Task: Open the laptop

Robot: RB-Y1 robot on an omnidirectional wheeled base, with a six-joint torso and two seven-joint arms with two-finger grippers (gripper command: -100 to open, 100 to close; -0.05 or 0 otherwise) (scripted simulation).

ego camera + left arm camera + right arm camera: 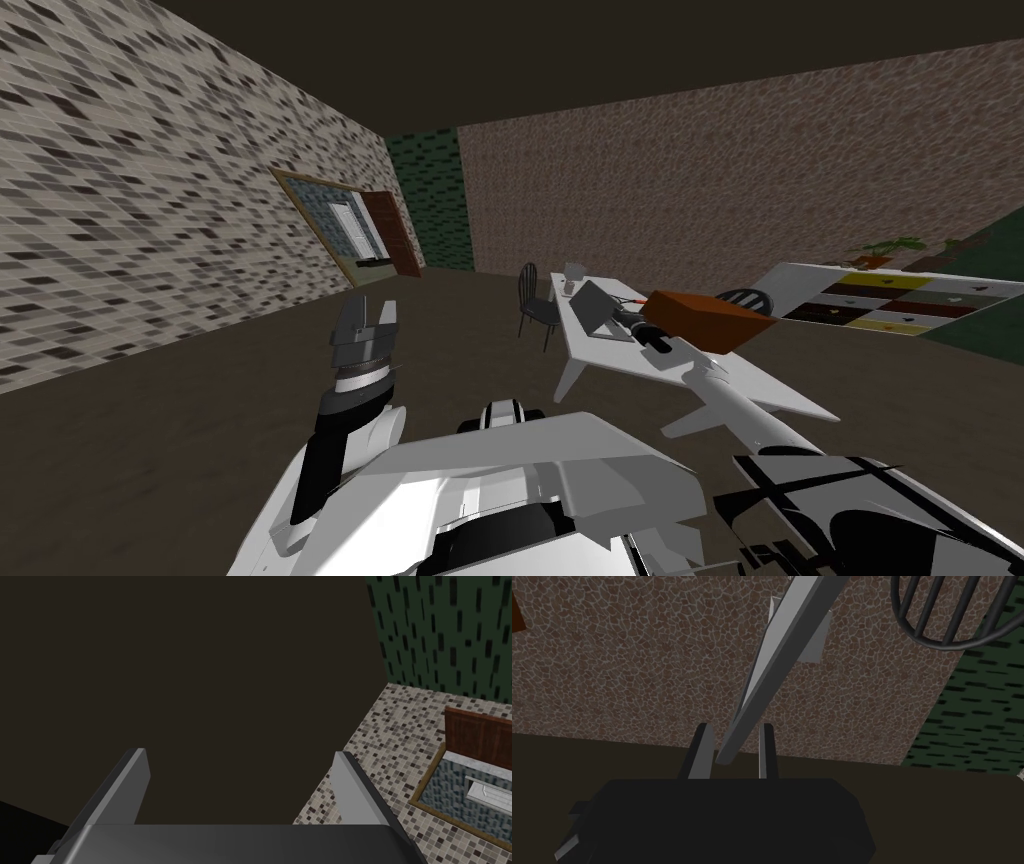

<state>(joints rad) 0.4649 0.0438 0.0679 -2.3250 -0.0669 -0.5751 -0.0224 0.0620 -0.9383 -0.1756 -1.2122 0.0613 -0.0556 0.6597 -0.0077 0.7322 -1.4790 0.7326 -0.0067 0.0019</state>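
Left gripper [240, 752] was closest to the lens, raised upright at the robot's left side over bare dark floor, well apart from the furniture. Its two grey fingers [134, 786] stood wide apart with nothing between them.

Further right, a dark chair [533, 297] stood at the far end of a white table [610, 358], just beside its edge. A small pale object [573, 270] sat on that same far end; what it was could not be told.

Next along the tabletop sat the laptop [598, 305], grey, its lid partly raised and tilted back from the base. The right gripper [735, 726] reached across the table to it. In the right wrist view the fingers stood narrow, drawn in on either side of the lid's thin free edge, and the lid ran away from them as a pale slanting slab.

Just right of that gripper, an orange-brown box [712, 320] lay on the table close behind the arm's dark wrist. A second dark chair [748, 296] showed its barred back past the box. Furthest right, a white shelf unit [800, 285] with coloured compartments stood against the wall, with potted plants [885, 250] on top.
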